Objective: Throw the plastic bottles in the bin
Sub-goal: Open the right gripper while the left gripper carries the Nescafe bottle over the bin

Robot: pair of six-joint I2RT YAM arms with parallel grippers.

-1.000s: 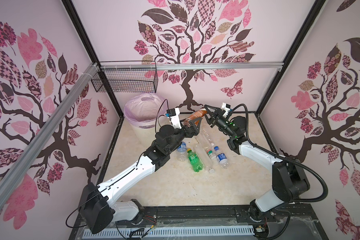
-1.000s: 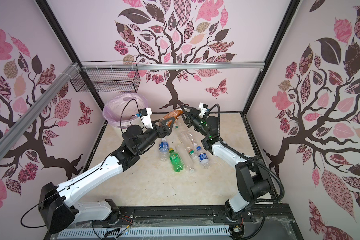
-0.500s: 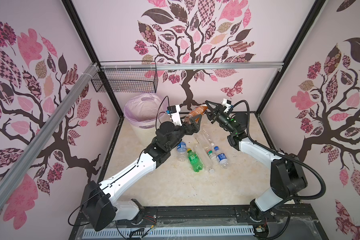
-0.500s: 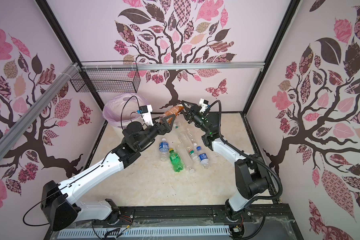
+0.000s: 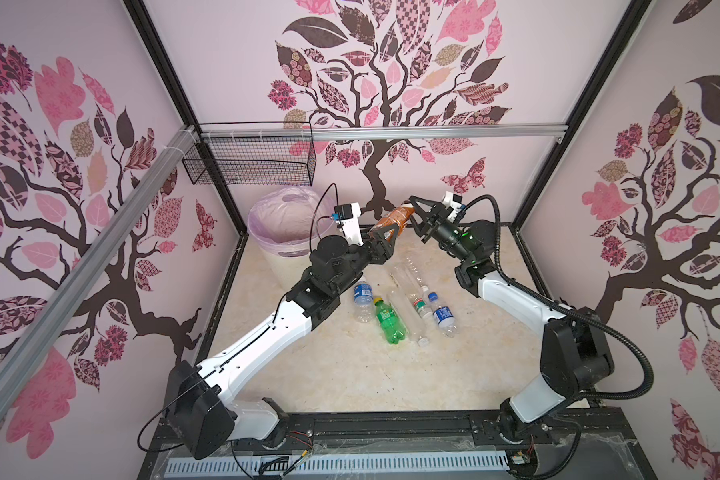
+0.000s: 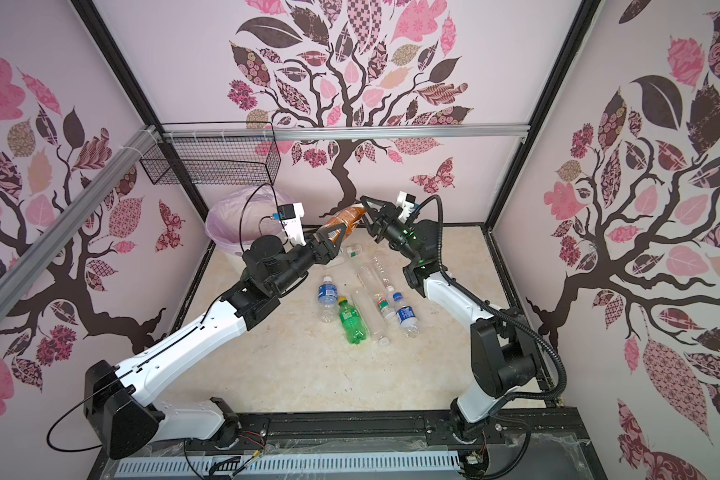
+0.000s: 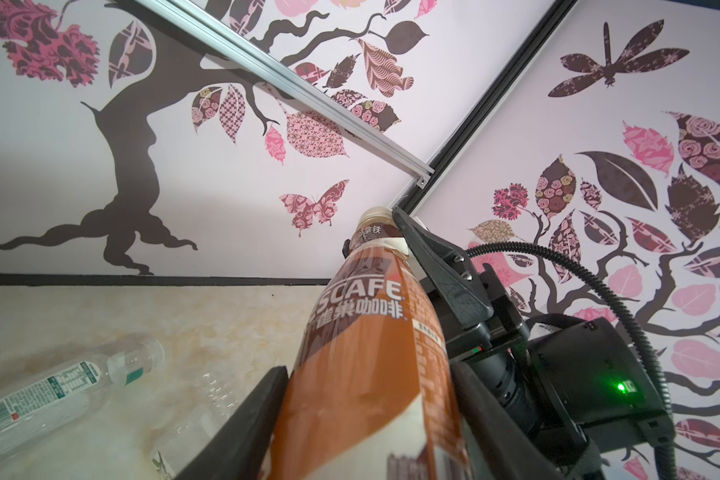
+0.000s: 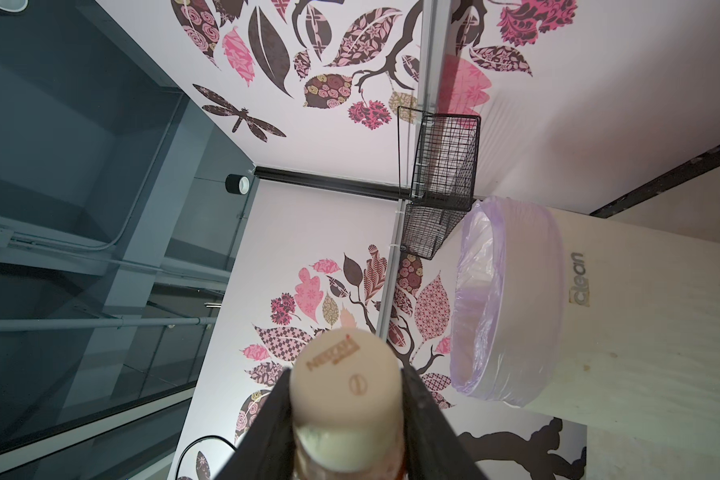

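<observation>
Beside the bin, clear of the floor, the brown bottle hangs between my arms. The right gripper pinches its cap and the left gripper clamps its body. I'd free the cap first, then swing left over the bin's mouth.

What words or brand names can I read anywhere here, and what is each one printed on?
"SCAFE", its start out of sight, above "雀巢咖啡": on the brown coffee bottle.
"clean": on the wall of the cream bin.
Print on the cap: too blurred to read surely.
Label of the lying clear bottle: too small to read.
Label of the green bottle: too small to read.
</observation>
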